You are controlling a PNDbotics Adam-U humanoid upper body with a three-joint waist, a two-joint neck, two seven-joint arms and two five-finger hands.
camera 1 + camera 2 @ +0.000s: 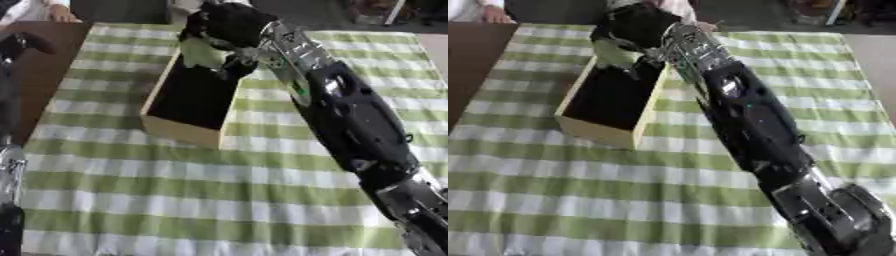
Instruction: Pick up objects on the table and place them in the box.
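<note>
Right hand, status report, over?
Right hand curled on pale green object, above far end of wooden box. Left hand partly in view at far left edge. Right hand and object partly blocking the box opening.

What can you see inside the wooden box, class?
The wooden box looks dark inside; no contents can be made out. The right hand holds a pale green object over its far end, which covers that part of the interior.

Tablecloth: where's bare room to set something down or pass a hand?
Free: the wide checked tablecloth in front of the wooden box, and the strip left of it toward the brown table edge. Crowded: the box's far end, where the right hand holds a pale green object; the right arm crosses the right side.
</note>
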